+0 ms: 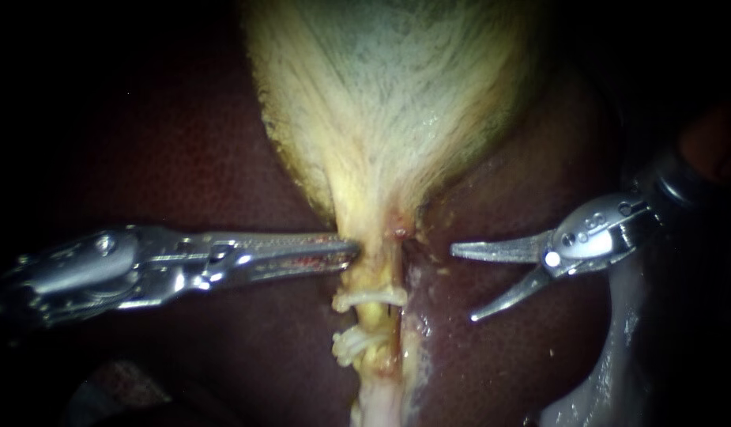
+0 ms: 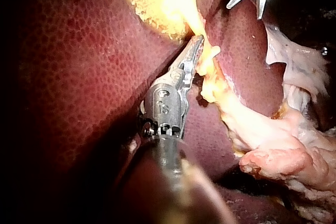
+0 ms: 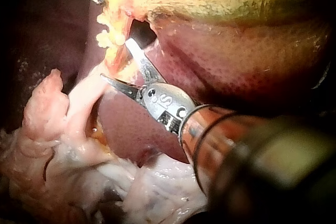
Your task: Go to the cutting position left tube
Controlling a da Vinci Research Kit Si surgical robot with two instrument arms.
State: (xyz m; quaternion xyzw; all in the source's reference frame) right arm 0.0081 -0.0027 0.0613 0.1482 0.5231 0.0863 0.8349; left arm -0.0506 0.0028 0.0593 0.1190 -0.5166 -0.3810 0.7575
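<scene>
The pale gallbladder [image 1: 389, 87] narrows downward into a yellowish tube [image 1: 378, 265] that carries two white clips [image 1: 371, 298], one below the other. My left instrument [image 1: 351, 250] reaches in level, its long jaws shut on the tissue at the gallbladder's neck just above the clips; the left wrist view shows the jaw tips [image 2: 197, 41] buried in that yellow tissue. My right instrument [image 1: 462, 285] has curved blades and stands open, apart from the tube on its right side, tips pointing at it. In the right wrist view the blades [image 3: 116, 60] gape close beside the clipped strand [image 3: 111, 38].
Dark red liver [image 1: 183, 142] surrounds the tube on both sides. Loose pale tissue [image 1: 618, 348] lies under the right instrument's shaft, and a lumpy pinkish mass [image 2: 283, 150] sits beyond the clips. My right instrument's blades [image 2: 245, 10] show ahead of the left jaws.
</scene>
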